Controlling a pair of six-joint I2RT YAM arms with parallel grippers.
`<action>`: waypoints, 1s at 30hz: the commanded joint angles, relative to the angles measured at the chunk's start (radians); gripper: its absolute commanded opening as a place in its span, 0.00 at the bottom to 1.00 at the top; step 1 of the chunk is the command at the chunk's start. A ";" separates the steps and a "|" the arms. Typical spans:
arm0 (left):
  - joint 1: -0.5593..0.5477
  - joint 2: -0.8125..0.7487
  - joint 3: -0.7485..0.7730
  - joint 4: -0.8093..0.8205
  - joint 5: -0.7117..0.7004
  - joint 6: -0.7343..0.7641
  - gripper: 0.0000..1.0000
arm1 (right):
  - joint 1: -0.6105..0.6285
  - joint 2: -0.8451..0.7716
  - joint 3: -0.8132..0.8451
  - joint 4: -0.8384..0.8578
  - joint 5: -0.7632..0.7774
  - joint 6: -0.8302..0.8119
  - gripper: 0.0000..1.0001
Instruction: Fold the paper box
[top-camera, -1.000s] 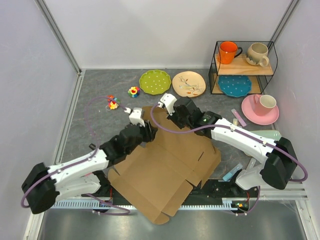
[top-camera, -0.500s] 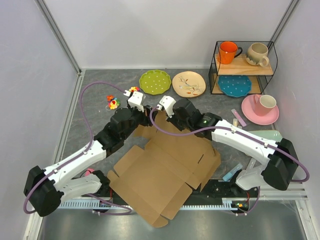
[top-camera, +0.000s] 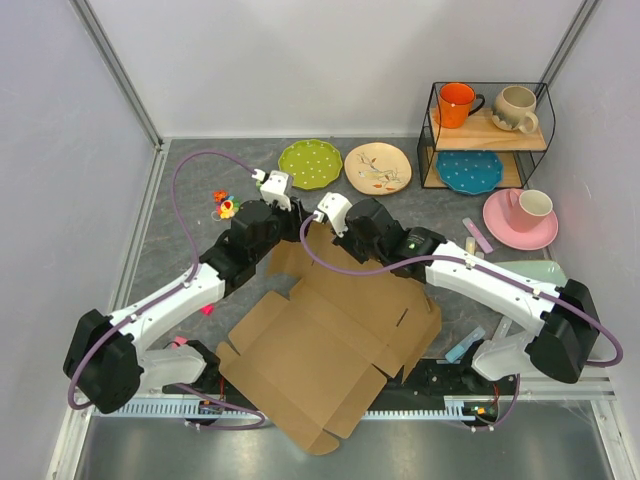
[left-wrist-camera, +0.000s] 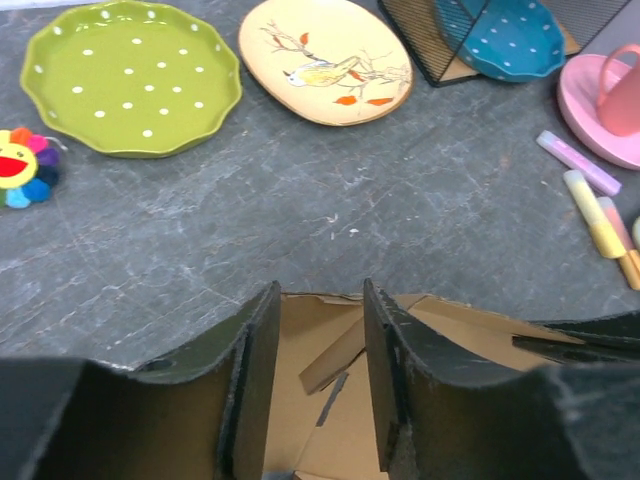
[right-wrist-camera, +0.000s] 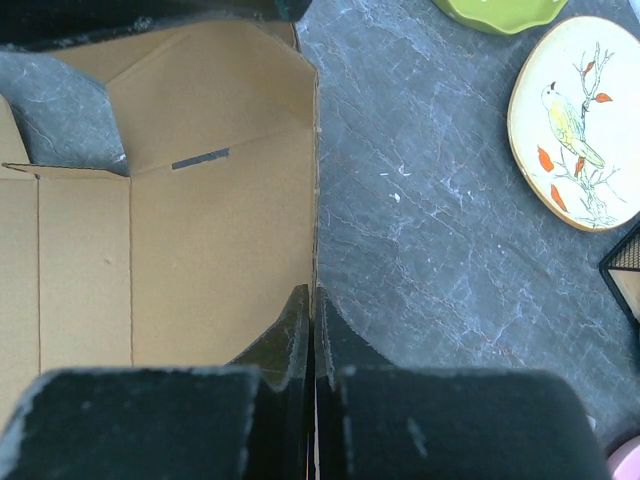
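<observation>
Paper box (right-wrist-camera: 200, 220) edge in fully closed right claw (right-wrist-camera: 312, 300)

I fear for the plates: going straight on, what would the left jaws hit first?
Probably the grey table just past the paper box edge; farther on, the cream bird plate. Depth is unclear.

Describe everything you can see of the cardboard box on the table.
The paper box is plain brown corrugated cardboard, a die-cut sheet with flaps, tabs, slots and creases. It is mostly flat and unfolded, its far part held up off the grey table, skewed, its near corner past the table's near edge. The right end effector is shut on its far edge; the left end effector is open over a far flap beside it.
</observation>
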 joint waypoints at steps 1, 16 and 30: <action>0.001 0.011 0.047 0.003 0.097 -0.108 0.42 | 0.006 -0.035 0.002 0.010 0.008 -0.005 0.00; 0.001 -0.015 -0.056 -0.001 0.269 -0.339 0.11 | 0.014 -0.024 0.005 0.015 0.019 -0.004 0.00; 0.004 -0.363 -0.111 -0.114 -0.152 -0.123 0.70 | 0.041 -0.035 0.032 -0.017 0.060 -0.019 0.00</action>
